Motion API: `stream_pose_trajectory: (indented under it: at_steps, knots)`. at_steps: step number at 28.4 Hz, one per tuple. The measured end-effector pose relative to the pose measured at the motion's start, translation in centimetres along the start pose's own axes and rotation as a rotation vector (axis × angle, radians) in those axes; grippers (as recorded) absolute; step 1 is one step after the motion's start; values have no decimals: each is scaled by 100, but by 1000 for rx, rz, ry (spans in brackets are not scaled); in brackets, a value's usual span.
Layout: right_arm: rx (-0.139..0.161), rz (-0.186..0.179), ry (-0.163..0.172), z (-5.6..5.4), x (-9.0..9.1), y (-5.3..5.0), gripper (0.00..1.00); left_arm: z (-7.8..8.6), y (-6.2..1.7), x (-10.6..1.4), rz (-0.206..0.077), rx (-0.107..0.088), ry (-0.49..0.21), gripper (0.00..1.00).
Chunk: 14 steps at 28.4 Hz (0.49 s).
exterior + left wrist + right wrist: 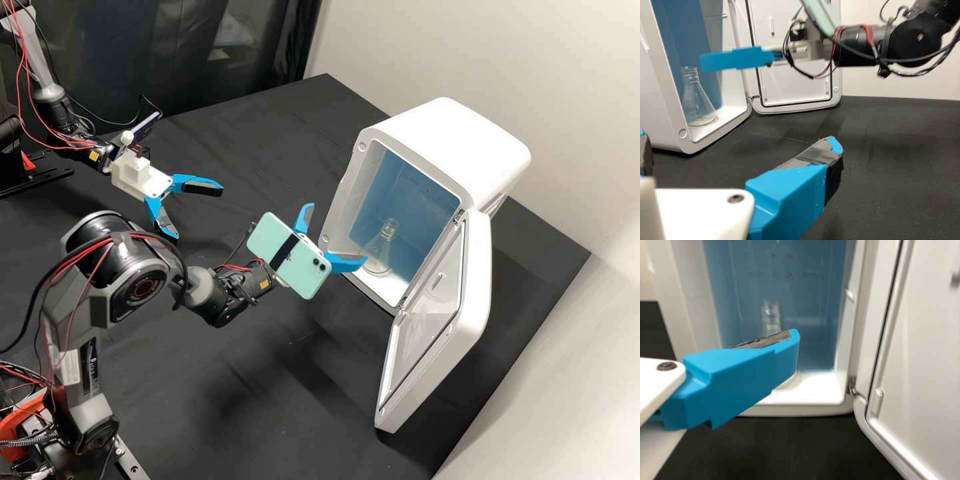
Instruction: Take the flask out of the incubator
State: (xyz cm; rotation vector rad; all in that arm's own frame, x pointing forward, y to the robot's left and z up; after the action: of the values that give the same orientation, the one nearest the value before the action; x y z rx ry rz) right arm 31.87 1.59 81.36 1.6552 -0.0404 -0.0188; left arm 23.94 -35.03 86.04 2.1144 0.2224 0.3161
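Right hand (335, 235) wide open, empty, at the incubator (467, 147) mouth; risk: an off-centre approach knocks the light flask (387, 243) over before the grip closes.

A black tabletop (267, 400) spans the frame from upper middle to lower right. A white incubator (460, 147) stands on it at right, its door (427, 320) open.

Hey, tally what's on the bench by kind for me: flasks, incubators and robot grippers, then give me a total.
conical flask: 1, standing inside the incubator
incubator: 1, door open
grippers: 2, left gripper and right gripper, both open
Total: 4
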Motion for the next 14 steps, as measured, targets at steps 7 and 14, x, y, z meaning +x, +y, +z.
stream_pose_trajectory:
  at_steps: [7,14]
  knots:
    - [0,8,-12,66,158,-1,100,6,13,-18,12,0,-3,100]
    - [14,28,-61,212,313,22,100,11,5,-25,8,0,-4,100]
